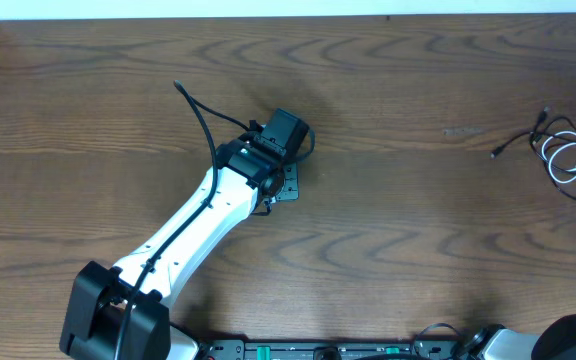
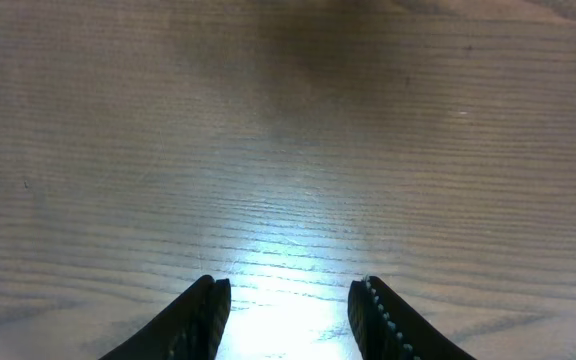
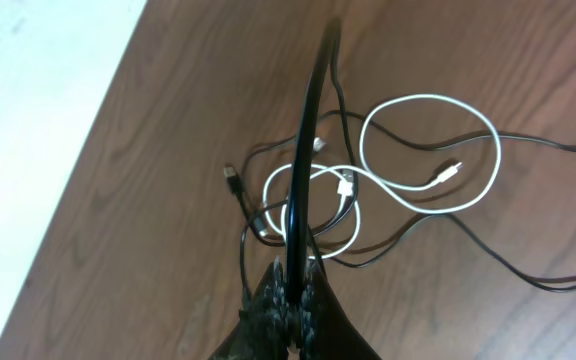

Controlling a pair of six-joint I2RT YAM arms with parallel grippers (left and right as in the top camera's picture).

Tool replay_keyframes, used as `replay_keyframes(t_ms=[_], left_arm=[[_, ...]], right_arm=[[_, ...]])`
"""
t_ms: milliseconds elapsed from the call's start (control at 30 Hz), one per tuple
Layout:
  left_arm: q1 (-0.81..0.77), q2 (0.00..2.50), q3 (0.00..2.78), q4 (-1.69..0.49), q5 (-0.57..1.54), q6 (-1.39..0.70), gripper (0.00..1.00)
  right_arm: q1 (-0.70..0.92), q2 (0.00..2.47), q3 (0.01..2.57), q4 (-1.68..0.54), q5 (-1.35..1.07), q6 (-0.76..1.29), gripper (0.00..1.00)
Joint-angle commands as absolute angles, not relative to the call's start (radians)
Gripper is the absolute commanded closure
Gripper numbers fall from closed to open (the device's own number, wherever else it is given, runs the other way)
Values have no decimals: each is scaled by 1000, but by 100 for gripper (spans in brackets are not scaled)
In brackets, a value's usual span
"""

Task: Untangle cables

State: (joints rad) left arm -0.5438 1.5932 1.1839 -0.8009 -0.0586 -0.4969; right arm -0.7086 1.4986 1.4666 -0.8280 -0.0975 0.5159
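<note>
Right hand [image 3: 293, 278] pinching black cable [image 3: 306, 140], left hand [image 2: 288, 300] spread

table [image 2: 288, 130] under left gripper [image 2: 290, 285]: brown wood grain, pale glare | left gripper black, left arm [image 1: 198, 225] white | ahead of black right gripper [image 3: 293, 268]: white cable [image 3: 346, 184], black cable [image 3: 232, 180]

Brown wood-grain table [image 1: 418, 220], one flat surface. A white strip [image 1: 268, 8] borders its far edge. A bright glare patch [image 2: 288, 290] lies on the tabletop grain.
</note>
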Motion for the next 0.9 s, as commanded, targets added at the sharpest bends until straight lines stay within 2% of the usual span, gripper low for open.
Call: replay_keyframes(t_ms=[0, 67, 133, 167, 200, 267, 867], left_arm=[[-540, 1585, 1189, -804, -68, -494, 56], [-540, 1585, 1189, -804, -68, -495, 56], [-540, 1585, 1189, -804, -68, -494, 56], [-540, 1585, 1189, -804, -68, -494, 56], [-540, 1585, 1189, -804, -68, -494, 56], [-540, 1585, 1189, -803, -68, -494, 56], [-540, 1585, 1189, -804, -67, -495, 56]], right_arm=[[-712, 1493, 1476, -839, -36, 527, 99], [-712, 1493, 1476, -851, -36, 527, 93], [-712, 1493, 1476, -859, -36, 527, 71], [-712, 1493, 1476, -862, -36, 527, 56], [-712, 1493, 1476, -865, -36, 527, 45], [-712, 1493, 1476, -869, -36, 527, 32], [-693, 1549, 1476, -892, -67, 526, 28]])
